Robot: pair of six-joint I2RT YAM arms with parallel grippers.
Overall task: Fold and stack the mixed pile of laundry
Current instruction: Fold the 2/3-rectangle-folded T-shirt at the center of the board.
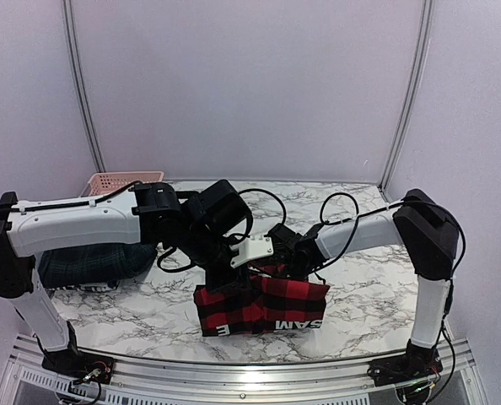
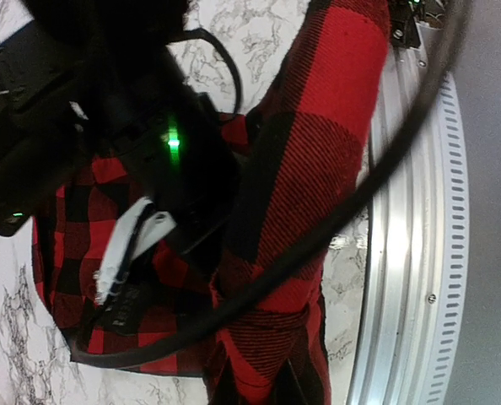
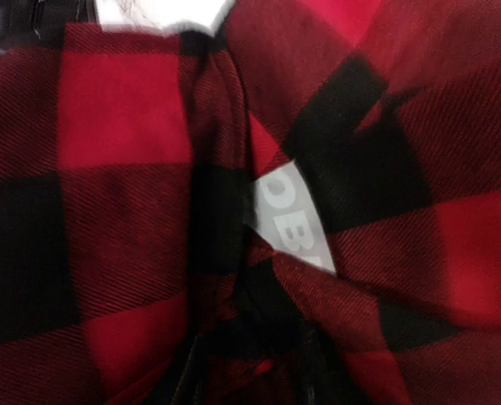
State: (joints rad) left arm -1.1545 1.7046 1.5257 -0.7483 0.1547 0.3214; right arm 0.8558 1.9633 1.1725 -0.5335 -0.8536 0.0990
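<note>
The red-and-black checked shirt [image 1: 263, 308] with white lettering is bunched at the table's near middle. My left gripper [image 1: 223, 278] is near the middle of the shirt's top edge. In the left wrist view a fold of the shirt [image 2: 318, 169] runs down into the left gripper [image 2: 267, 375], which is shut on it. My right gripper [image 1: 272, 268] meets the shirt's top edge close beside the left one. The right wrist view is filled by the shirt [image 3: 124, 126]; the right gripper [image 3: 250, 371] is partly open at a gathered fold below the white letters [image 3: 293, 219]. A dark green plaid garment [image 1: 90, 263] lies at the left.
A pink lattice basket [image 1: 124, 180] stands at the back left behind the left arm. The marble table [image 1: 377, 278] ends in a metal rail [image 1: 250, 371] at the near edge. Black cables [image 1: 335, 207] loop above the right arm, and one cable [image 2: 385, 160] crosses the left wrist view.
</note>
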